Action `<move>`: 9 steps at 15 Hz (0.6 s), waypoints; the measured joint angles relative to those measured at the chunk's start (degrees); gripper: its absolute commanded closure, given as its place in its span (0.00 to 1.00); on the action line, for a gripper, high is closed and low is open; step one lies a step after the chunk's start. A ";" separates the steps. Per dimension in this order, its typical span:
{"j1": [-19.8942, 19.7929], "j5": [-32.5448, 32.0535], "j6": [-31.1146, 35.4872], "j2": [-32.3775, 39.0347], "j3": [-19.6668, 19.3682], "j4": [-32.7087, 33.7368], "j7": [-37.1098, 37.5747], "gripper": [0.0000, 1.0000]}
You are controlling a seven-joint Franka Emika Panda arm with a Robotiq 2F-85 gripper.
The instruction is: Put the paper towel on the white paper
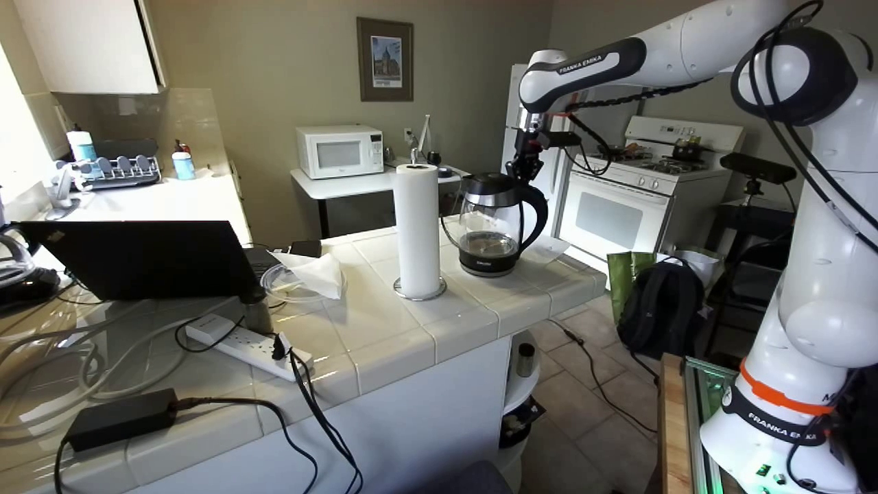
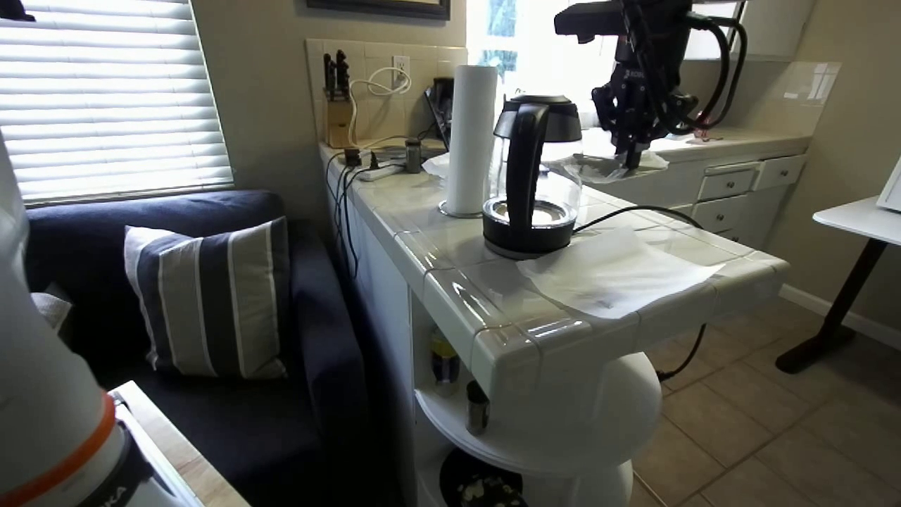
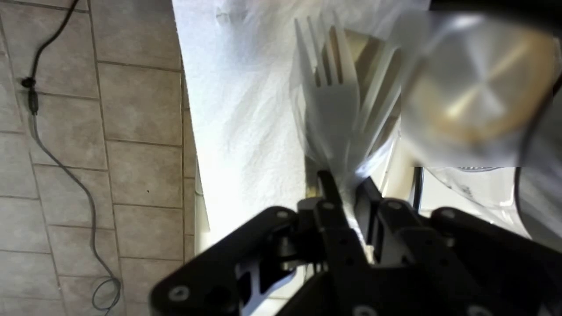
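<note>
While the hand (image 3: 347,186) clamps a clear packet of cutlery (image 3: 336,109) above the bench (image 1: 370,309), the paper towel roll (image 1: 418,230) stands near the kettle (image 2: 524,176), off the white paper (image 2: 623,271), its placing apparently undone

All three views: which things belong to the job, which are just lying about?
Job, by the look of it:
fork packet, gripped in the jaws
white sheet, probably the target
paper towel roll, perhaps: the task says paper towel, but it stands unheld

Just lying about:
kettle
laptop
power strip
power adapter
backpack
</note>
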 measured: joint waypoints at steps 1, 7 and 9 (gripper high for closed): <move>-0.04 -0.06 0.01 0.00 0.06 0.01 0.00 0.96; -1.23 -0.02 -3.91 3.60 1.14 4.40 -0.05 0.96; -1.57 -0.02 -4.25 5.77 1.48 6.31 -0.05 0.96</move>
